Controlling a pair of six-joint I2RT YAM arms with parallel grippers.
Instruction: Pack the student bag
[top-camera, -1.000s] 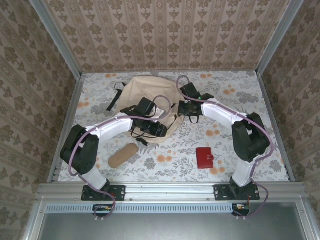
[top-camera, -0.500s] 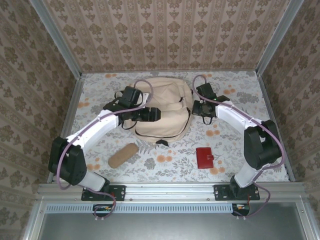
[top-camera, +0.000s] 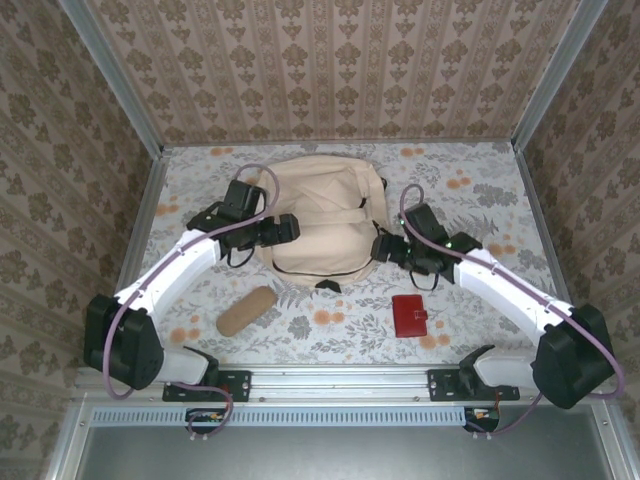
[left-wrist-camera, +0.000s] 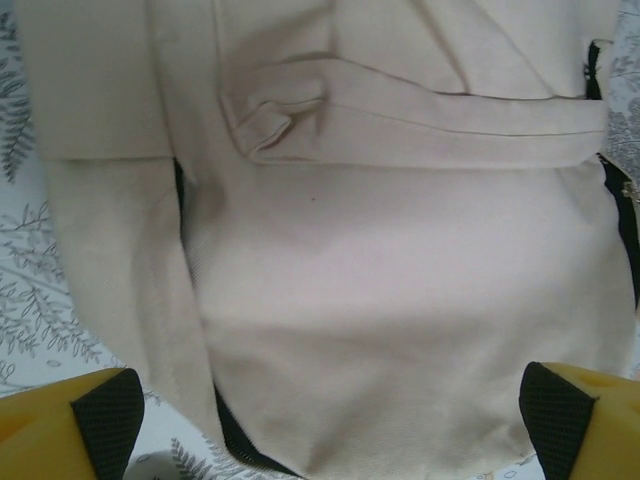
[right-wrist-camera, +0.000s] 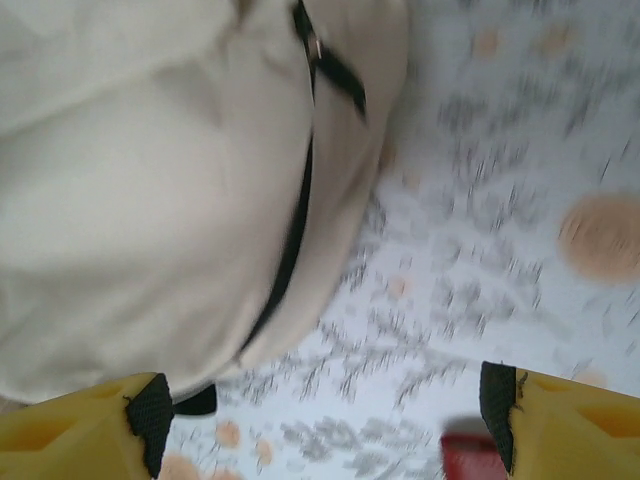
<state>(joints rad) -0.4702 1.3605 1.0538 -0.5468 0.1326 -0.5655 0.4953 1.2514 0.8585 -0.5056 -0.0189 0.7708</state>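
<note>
Where the student bag (top-camera: 322, 215) lies, in the middle of the far half of the flowered table (top-camera: 480, 200), the overhead picture shows its cream front facing up, with an arm reaching to it from either side. The left gripper (top-camera: 287, 228) hangs over the bag's left edge and hides part of it. Seen from the left wrist, its jaws stand wide apart; the black pads (left-wrist-camera: 105, 420) on the yellow fingers poke in at the bottom corners, and the rest of the fingers is cut off. Between them is the bag's cloth, with a folded flap (left-wrist-camera: 420, 130) running across it. Whether the pads touch the cloth I cannot tell.

The right gripper (top-camera: 385, 247) sits just beside the bag's near right corner. Its wrist picture is blurred, but the jaws are plainly apart with nothing clamped. That picture has the bag on the left, with a black zip line (right-wrist-camera: 295, 230) along its side, and table between the fingers. A red patch (right-wrist-camera: 465, 455) at the lower edge is cut off and too smeared to name. Overhead, a red wallet (top-camera: 410, 316) lies near that gripper. A tan pouch (top-camera: 247, 310) lies toward the left arm, apart from the bag. A small black bit (top-camera: 327, 286) at the bag's near edge is too small to make out.
</note>
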